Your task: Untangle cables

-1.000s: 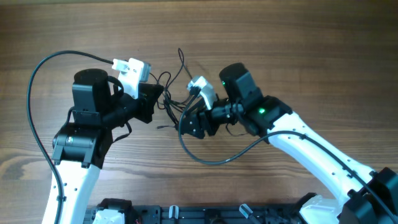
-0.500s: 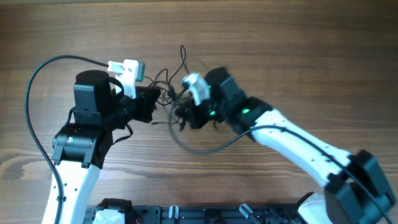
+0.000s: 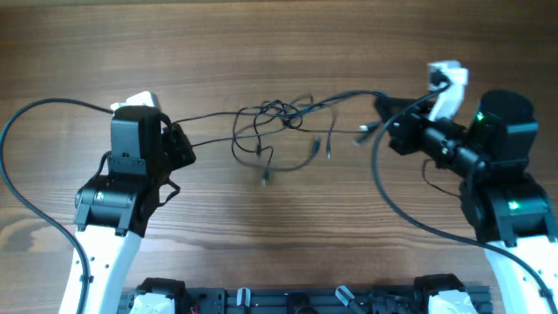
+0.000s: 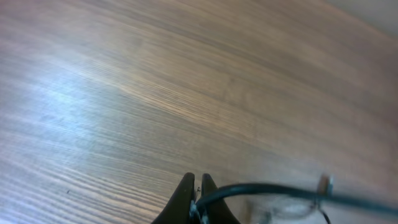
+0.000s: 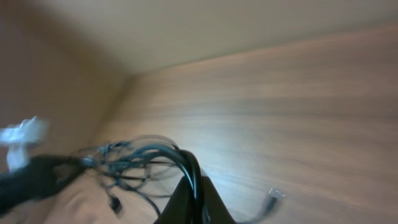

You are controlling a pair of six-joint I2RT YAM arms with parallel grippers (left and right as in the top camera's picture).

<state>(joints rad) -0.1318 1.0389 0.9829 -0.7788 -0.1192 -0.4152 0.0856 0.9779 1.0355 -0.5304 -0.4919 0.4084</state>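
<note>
Left gripper point(image 3: 181, 145) and right gripper point(image 3: 386, 119), jaws clamped on the cables point(image 3: 281, 117), had pulled apart toward the frame's sides, stretching the tangle across centre.

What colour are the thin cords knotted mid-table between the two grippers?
Black. The thin tangled cables show best in the overhead view.

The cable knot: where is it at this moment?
In the overhead view, the cable knot sits near the centre, between the left gripper and the right gripper.

Tangled cables point(image 3: 277, 118) span frame centre over wooden table point(image 3: 279, 35), knot mid-span; left gripper point(image 3: 183, 144) at left, right gripper point(image 3: 386, 118) at upper right, each clamped on a strand.
</note>
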